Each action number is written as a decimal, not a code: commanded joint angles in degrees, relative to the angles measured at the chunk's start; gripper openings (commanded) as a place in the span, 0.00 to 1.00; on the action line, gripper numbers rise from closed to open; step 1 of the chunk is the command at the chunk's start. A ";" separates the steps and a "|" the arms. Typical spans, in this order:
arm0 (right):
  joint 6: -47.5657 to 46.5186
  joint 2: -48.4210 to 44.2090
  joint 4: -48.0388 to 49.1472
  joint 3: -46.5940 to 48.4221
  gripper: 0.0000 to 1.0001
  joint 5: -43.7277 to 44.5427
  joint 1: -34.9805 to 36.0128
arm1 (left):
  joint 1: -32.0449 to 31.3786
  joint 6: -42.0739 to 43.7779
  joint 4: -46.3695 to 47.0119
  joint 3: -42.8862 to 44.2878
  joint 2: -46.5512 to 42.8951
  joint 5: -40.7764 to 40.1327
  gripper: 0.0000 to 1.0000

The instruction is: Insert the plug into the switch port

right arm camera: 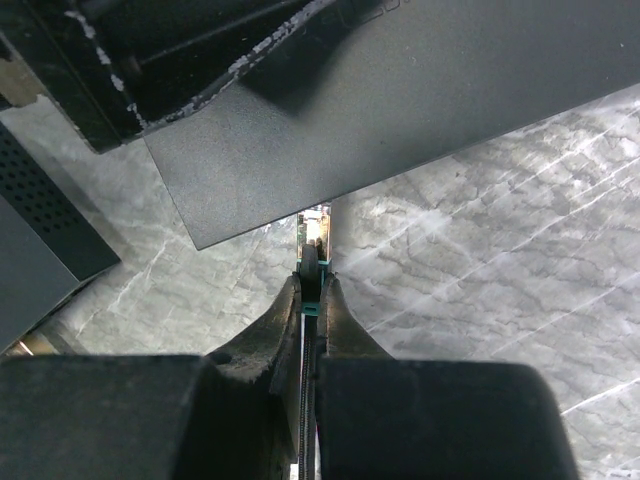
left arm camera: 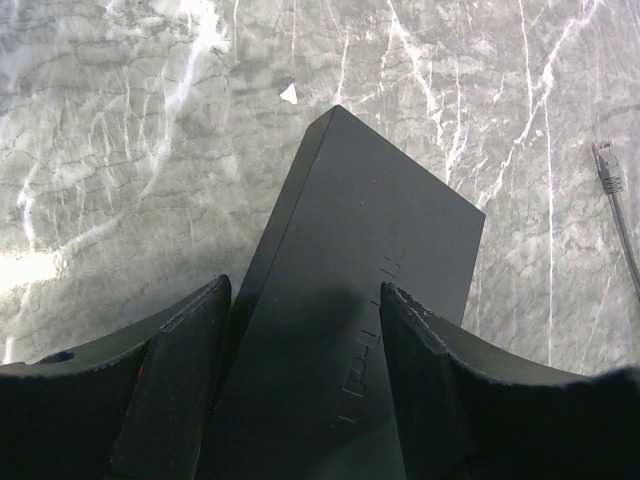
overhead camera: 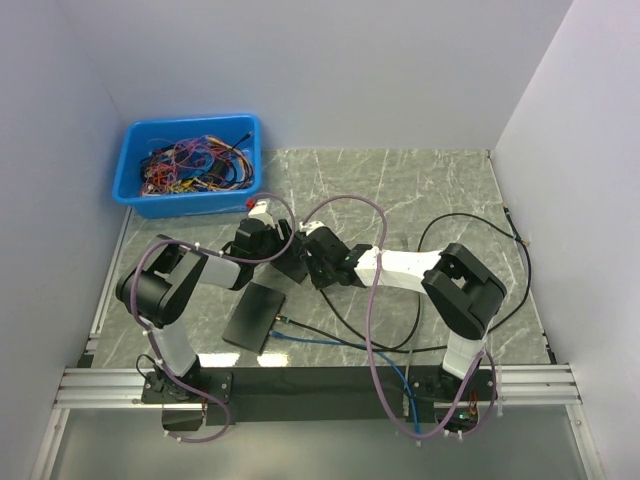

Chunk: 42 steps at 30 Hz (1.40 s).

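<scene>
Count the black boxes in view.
2. One black box is clamped in the left gripper; the other box lies flat on the table by the left arm. More could be hidden.

We see a grey-green, marble-patterned tabletop (overhead camera: 440,190), veined in white and enclosed by plain white panels: a left wall (overhead camera: 50,150), a back wall (overhead camera: 330,70) and a right wall (overhead camera: 590,150). Aluminium rails (overhead camera: 110,385) run along its near edge. A blue plastic bin (overhead camera: 135,175) of coloured wires (overhead camera: 195,160) stands in the far left corner. Lighting is even and diffuse; in the left wrist view we note a glare patch (left arm camera: 30,270) on the marble.
</scene>
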 commanded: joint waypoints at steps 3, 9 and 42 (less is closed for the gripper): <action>-2.75 -1.64 4.16 0.92 0.00 -1.59 0.80 | -0.44 1.32 -3.49 0.96 1.91 3.44 0.68; -4.59 -2.26 5.03 1.01 0.00 -2.99 0.89 | -0.79 1.50 -4.64 0.17 1.30 5.02 0.67; -6.09 2.49 6.09 8.30 0.00 -9.06 -1.48 | -5.71 -9.48 -4.46 -8.01 -1.07 6.61 0.67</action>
